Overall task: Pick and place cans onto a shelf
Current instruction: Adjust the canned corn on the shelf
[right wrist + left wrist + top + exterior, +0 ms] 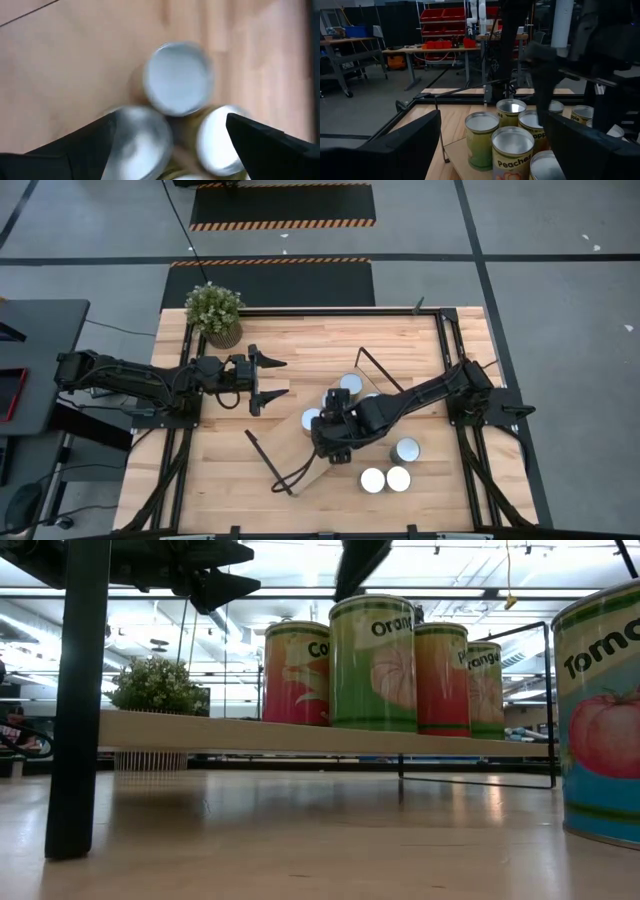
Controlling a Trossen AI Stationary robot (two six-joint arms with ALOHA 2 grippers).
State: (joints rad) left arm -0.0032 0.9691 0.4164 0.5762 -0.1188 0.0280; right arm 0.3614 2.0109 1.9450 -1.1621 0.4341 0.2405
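Evidently cans (373, 479) are rigid, smooth; I'd grip mid-wall. Right fingers (331, 432) spread wide, empty; left fingers (268, 380) nearly fully open, empty.

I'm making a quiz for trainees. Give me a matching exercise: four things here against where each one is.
1 potted plant
2 Tomato can
3 right gripper
4 left gripper

a over the cans on the shelf, jaws open
b at a table corner
c on the tabletop, off the shelf
d left of the shelf

Pairs: 1-b, 2-c, 3-a, 4-d
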